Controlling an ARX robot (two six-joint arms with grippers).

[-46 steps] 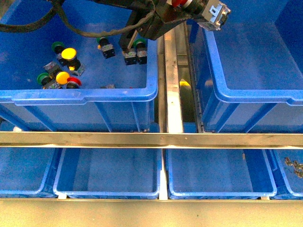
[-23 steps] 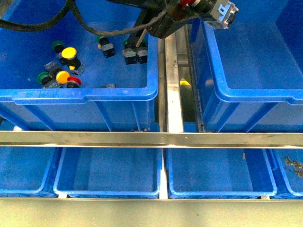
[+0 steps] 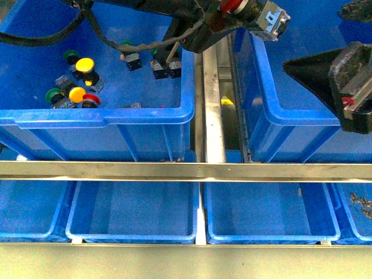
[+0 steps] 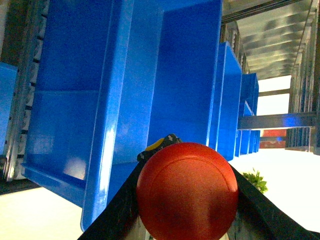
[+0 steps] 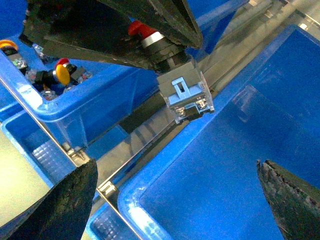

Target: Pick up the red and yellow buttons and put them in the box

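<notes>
1. Grip: the left gripper [image 3: 233, 8] is clamped on a red button [image 3: 264, 17] just below its cap. The grey body sticks out toward the box [image 3: 302, 119].
2. Position: the button hangs roughly over the box's left wall, not over its floor. In the right wrist view the grey body sits above the rim and the rail [image 3: 212, 116] between the two bins.
3. Move, as I judge it: carry the button further right until the whole body is past the rim. Letting go from here could bounce it off the rim and into the gap by the rail.
4. Release: lower it into the box before parting the fingers. A long fall onto the smooth floor may send the round cap rolling.
5. Clearance: the right gripper [image 5: 175, 167] is empty, its fingers wide apart, and it hovers over the same box close to the button. Keep the two arms apart, and have the right one give way if the paths cross.
6. Remainder: two yellow buttons [image 3: 85, 65] and a red one [image 3: 90, 100] lie in the left bin [image 3: 104, 119] among green ones [image 3: 71, 56], so more trips are needed.
</notes>
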